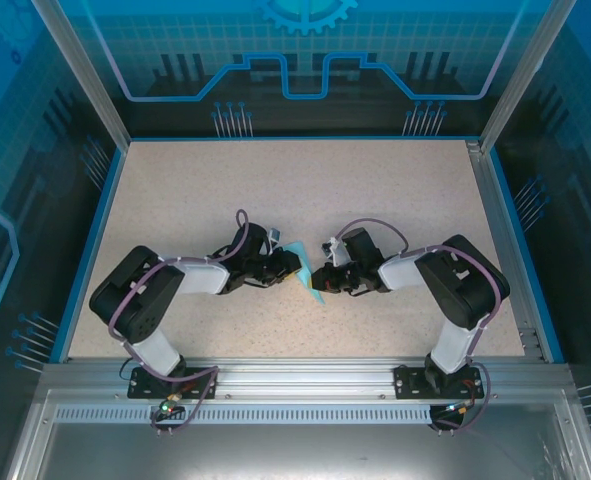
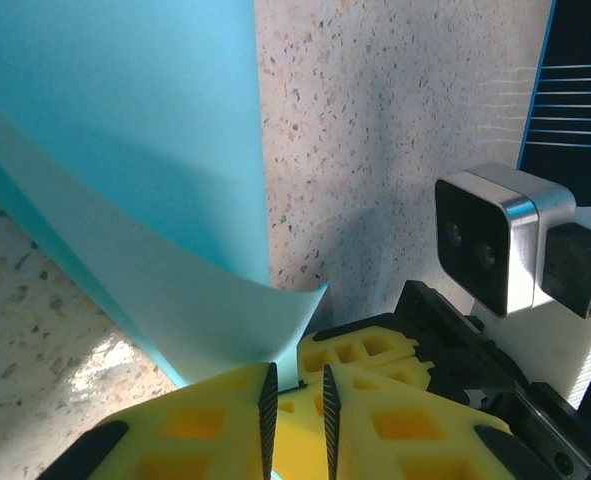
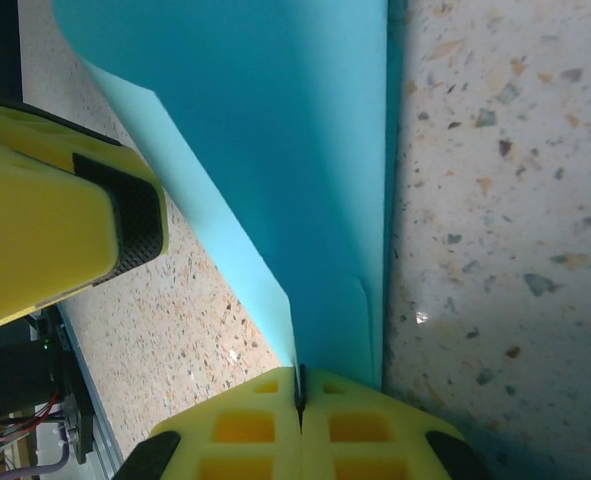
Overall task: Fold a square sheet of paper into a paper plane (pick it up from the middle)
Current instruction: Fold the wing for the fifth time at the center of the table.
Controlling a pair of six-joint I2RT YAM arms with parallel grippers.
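The light blue square sheet of paper (image 1: pixel 306 274), bent and partly folded, is held up off the table between the two arms. My right gripper (image 3: pixel 300 396) is shut on its lower edge, and the sheet (image 3: pixel 295 150) rises away from the fingertips. My left gripper (image 2: pixel 298 400) stands slightly open, pads a narrow gap apart, with a corner of the sheet (image 2: pixel 125 150) at the mouth of that gap. The two grippers face each other almost tip to tip: left gripper (image 1: pixel 295 266), right gripper (image 1: pixel 321 281). The right gripper's yellow fingers (image 2: pixel 360 350) sit a little nearer the table's front than the left ones.
The speckled beige table (image 1: pixel 275 190) has a blue rim (image 1: pixel 85 250) on its sides, and an aluminium rail (image 1: pixel 295 375) carries the arm bases at the front. The right wrist's camera (image 2: pixel 485 240) is close to the left gripper. A left finger (image 3: pixel 45 230) looms beside the sheet.
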